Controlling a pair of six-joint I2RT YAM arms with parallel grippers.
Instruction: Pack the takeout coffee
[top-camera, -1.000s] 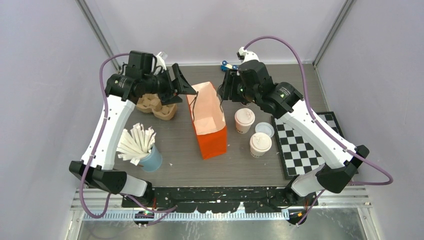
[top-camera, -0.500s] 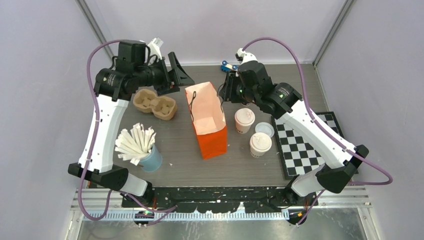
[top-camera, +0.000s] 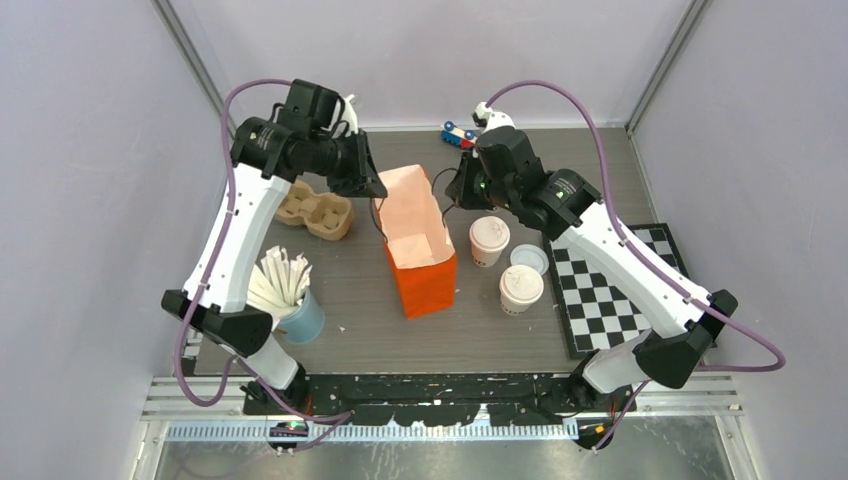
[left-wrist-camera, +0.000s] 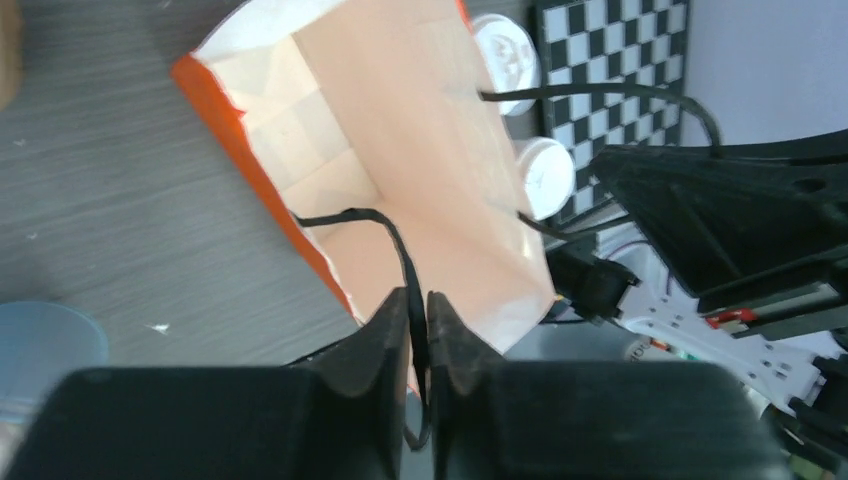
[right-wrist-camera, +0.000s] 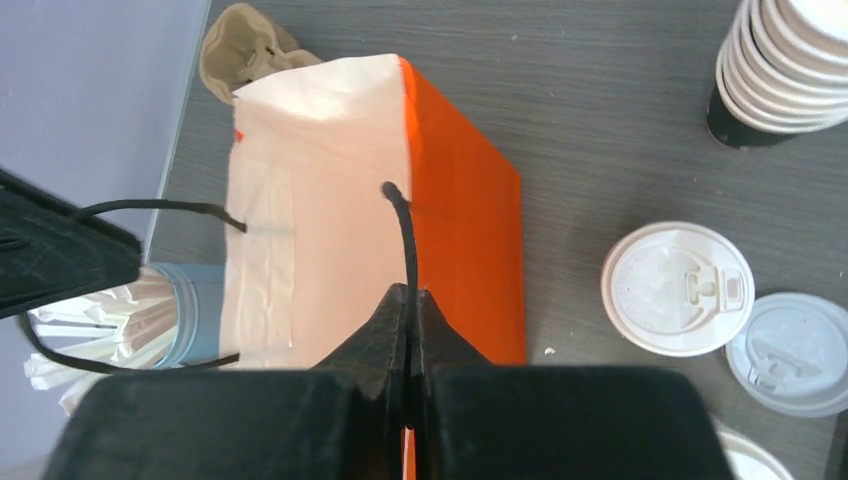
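Note:
The orange paper bag (top-camera: 422, 262) stands open in the middle of the table, its pale inside empty. My left gripper (top-camera: 372, 187) is shut on the bag's left black cord handle (left-wrist-camera: 385, 225), which runs between the pads (left-wrist-camera: 395, 320). My right gripper (top-camera: 458, 195) is shut on the opposite cord handle (right-wrist-camera: 403, 235). Two takeout coffee cups with white lids (top-camera: 489, 240) (top-camera: 521, 288) stand on the table right of the bag. The nearer cup (right-wrist-camera: 678, 288) shows in the right wrist view.
A loose white lid (top-camera: 529, 259) lies between the cups. A checkerboard (top-camera: 610, 285) lies at the right. Left of the bag are a cardboard cup carrier (top-camera: 315, 210) and a blue cup of paper sticks (top-camera: 285, 295). A small toy car (top-camera: 458, 133) and a cup stack (right-wrist-camera: 790, 65) are at the back.
Both grippers went from open to shut on the bag's handles. The left gripper stayed at the bag's left rim, and the bag's mouth is spread wider.

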